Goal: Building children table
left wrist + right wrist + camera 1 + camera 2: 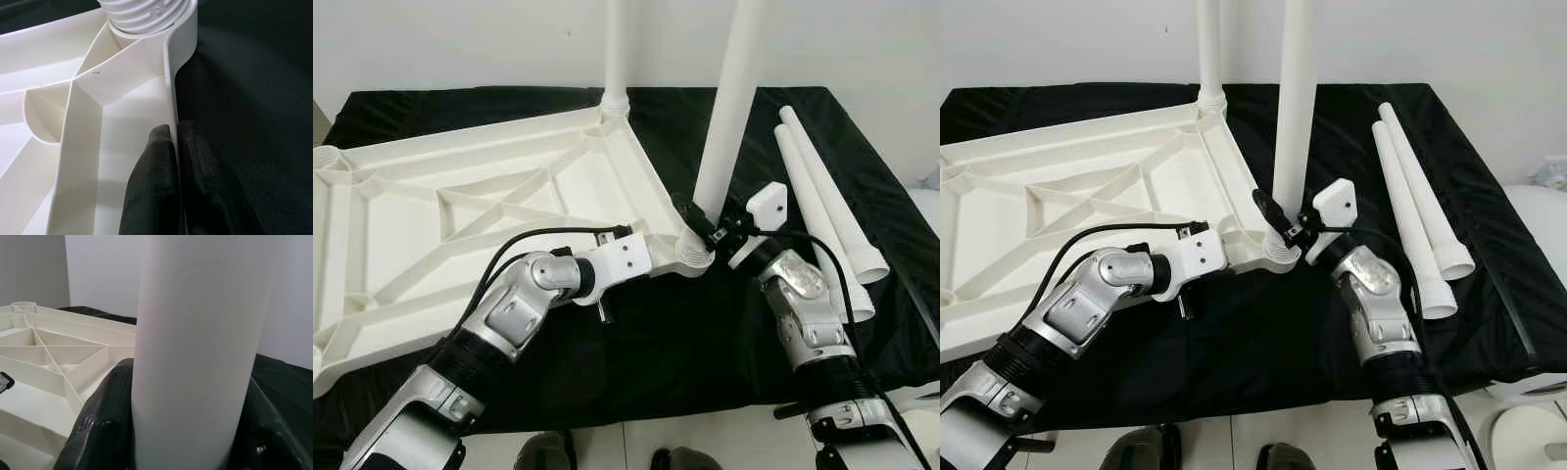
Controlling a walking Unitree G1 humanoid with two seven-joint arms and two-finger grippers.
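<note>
A white plastic table top point(460, 211) lies upside down on a black cloth. My left gripper point(173, 131) is shut on the table top's near rim, close to its near right corner, one finger on each side of the wall. At that corner a white leg point(729, 108) stands tilted in the threaded socket point(146, 14). My right gripper point(706, 227) is shut on the leg just above the socket, and black fingers point(105, 421) hug both sides of the leg point(195, 308).
Another leg point(616, 49) stands upright in the far corner socket. Two loose white legs point(822, 196) lie side by side on the cloth at the right. The cloth's front edge point(685, 416) borders pale floor. A white rounded object point(1538, 235) sits at the far right.
</note>
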